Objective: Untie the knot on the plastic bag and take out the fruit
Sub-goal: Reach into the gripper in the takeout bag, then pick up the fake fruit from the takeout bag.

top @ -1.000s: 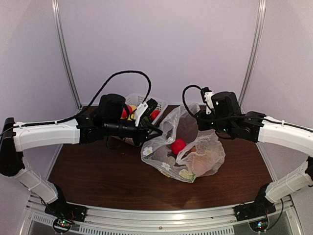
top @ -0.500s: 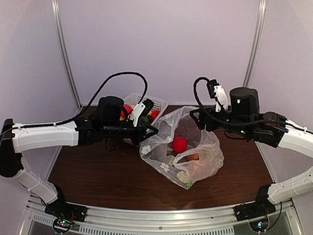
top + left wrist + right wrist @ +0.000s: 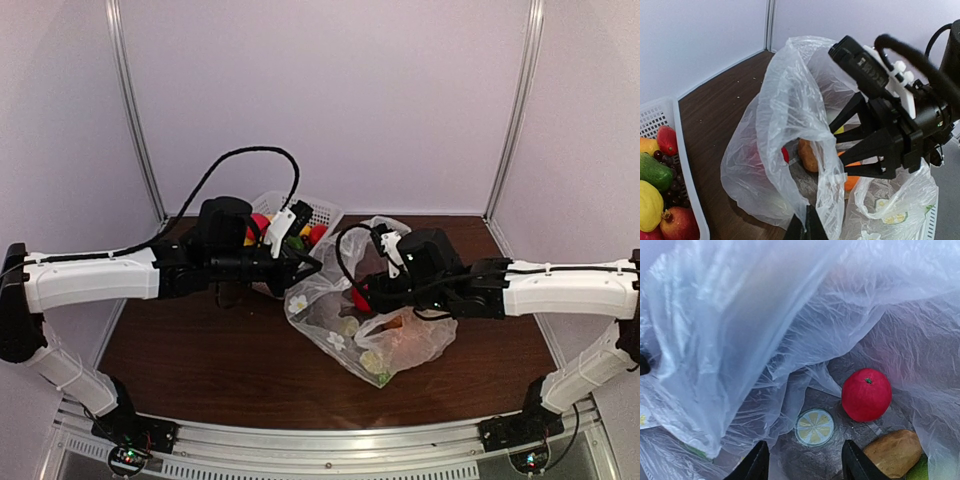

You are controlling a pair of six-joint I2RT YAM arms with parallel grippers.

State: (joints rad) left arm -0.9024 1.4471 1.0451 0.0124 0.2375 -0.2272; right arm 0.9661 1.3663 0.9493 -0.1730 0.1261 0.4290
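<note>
Reaching in from the left of the overhead view, the left arm stretches across the brown table (image 3: 200,350) toward the middle. Just behind its wrist, in the upper middle of the frame, stands a white lattice basket (image 3: 322,212). The left wrist view shows that basket at the lower left edge, filled with toy produce (image 3: 652,200) in red, yellow and green.

The left gripper (image 3: 312,266) has its fingers pressed together on a fold of the plastic bag (image 3: 400,345). It pinches the clear film at the bag's left rim and holds that side up.

The bag sits on the table in the centre of the overhead view, crinkled, with its mouth gaping toward the upper left.

Right of that, the right gripper (image 3: 362,290) pokes into the open mouth from the right side. Its fingers are spread apart with nothing between them.

From the right wrist view, a red fruit (image 3: 866,394) lies on the bag's floor at the right of the frame. A brown fruit (image 3: 895,452) sits just below it in the lower right corner. A printed lime slice (image 3: 814,427) shows at the lower middle.
</note>
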